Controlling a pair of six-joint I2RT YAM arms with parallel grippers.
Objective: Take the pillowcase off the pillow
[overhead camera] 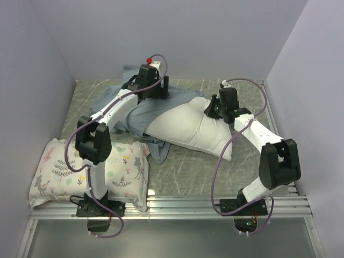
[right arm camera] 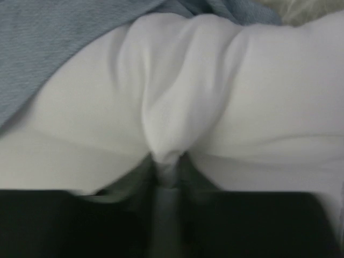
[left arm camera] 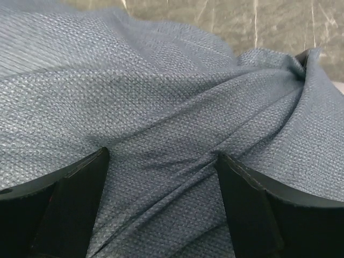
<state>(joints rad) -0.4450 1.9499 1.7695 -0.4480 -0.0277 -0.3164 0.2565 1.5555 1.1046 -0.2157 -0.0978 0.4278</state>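
The right gripper was squeezed shut on a small fold of the pillow, which bulged just in front of it. The left gripper was spread wide, with the pillowcase bunched inside and under it, not pinched. If the left one pulled away like that, the pillowcase could slip out. The right pinch looked small, so the pillow could pop free and get dragged along.
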